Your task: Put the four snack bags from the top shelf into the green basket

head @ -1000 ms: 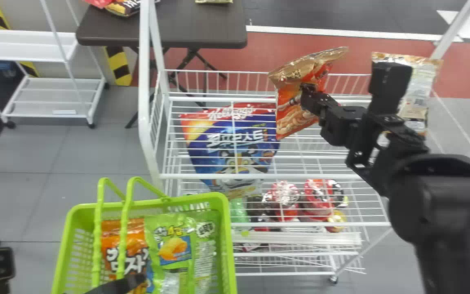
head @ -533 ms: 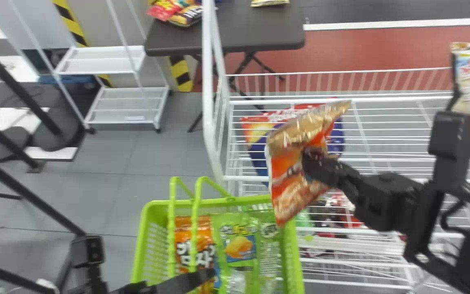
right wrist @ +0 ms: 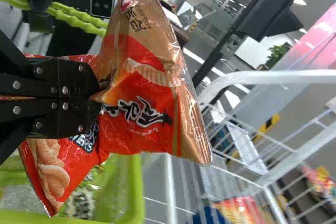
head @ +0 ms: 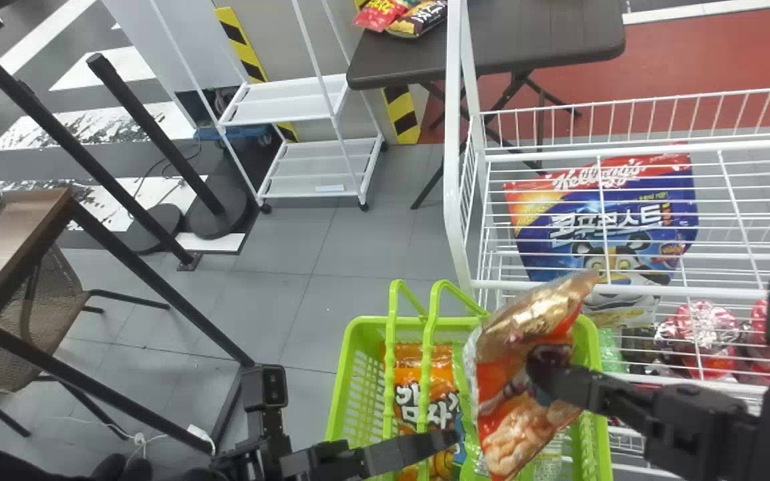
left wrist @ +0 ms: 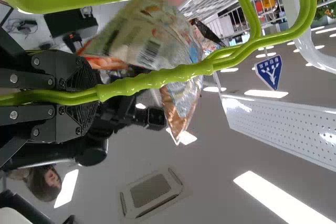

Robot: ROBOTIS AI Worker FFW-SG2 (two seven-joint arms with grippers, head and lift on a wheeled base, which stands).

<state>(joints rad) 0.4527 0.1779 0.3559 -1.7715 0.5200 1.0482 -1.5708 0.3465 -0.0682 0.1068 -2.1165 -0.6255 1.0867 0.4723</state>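
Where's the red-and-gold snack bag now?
Head view, right of centre: red-and-gold snack bag pinched in right tool, over the right half of the green basket, nearer than the blue cereal bag.

1. Brightly lit indoors, from above, by white ceiling panels (left wrist: 280, 198).
2. Blown out to plain white at those panels, against a dimmer grey ceiling (left wrist: 210, 169).
3. Glinting on the gold foil of the snack bag (head: 539, 310) and along the glossy green handles (left wrist: 157, 78).
4. Softly and fairly evenly lit across the grey floor (head: 351, 244) in the head view.
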